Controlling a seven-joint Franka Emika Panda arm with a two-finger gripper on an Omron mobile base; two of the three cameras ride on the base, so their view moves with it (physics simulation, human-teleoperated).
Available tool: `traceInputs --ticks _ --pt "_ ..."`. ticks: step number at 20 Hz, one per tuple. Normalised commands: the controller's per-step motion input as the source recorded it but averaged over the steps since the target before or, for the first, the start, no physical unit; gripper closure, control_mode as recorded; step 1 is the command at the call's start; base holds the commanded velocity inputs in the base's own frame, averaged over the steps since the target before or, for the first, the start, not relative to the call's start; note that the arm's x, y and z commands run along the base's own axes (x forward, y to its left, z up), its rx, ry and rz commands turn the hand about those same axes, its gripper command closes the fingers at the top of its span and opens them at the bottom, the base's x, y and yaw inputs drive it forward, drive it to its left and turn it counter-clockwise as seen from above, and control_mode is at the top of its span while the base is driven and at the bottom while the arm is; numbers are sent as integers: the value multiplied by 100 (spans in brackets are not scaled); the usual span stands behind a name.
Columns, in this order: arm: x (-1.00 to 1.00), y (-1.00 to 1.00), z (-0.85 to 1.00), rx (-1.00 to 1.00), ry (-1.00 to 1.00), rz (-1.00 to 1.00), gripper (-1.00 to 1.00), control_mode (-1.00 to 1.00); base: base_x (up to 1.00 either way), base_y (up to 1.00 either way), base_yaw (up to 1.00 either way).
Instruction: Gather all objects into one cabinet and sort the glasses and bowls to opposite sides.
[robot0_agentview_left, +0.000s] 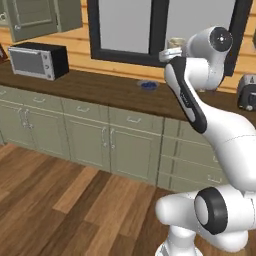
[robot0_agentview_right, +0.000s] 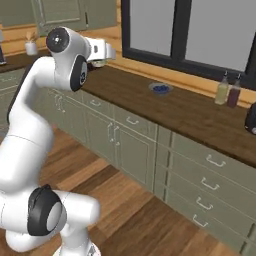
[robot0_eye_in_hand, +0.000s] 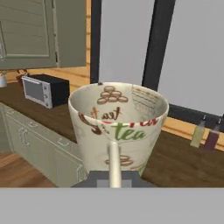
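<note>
Cream mug (robot0_eye_in_hand: 118, 127) lettered "tea", apparently upright; fingers' grip on it impossible to tell.

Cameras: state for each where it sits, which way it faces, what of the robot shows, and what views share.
Left base view: behind the arm to its left, facing the counter and microwave; white arm at right.
Right base view: behind to its right, facing the counter with two bottles; arm at left.
Hand view: on the hand, facing the window; mug close in front.
Shared: both base views show the small blue dish; the hand view also shows microwave and bottles.
</note>
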Motion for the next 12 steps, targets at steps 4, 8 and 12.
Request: traceInputs --ticks 4,8,12 --pt "0 0 0 0 0 0 100 100 9 65 38" --pt "0 0 0 0 0 0 100 100 17 62 43" --pt "0 0 0 0 0 0 100 100 2 78 44"
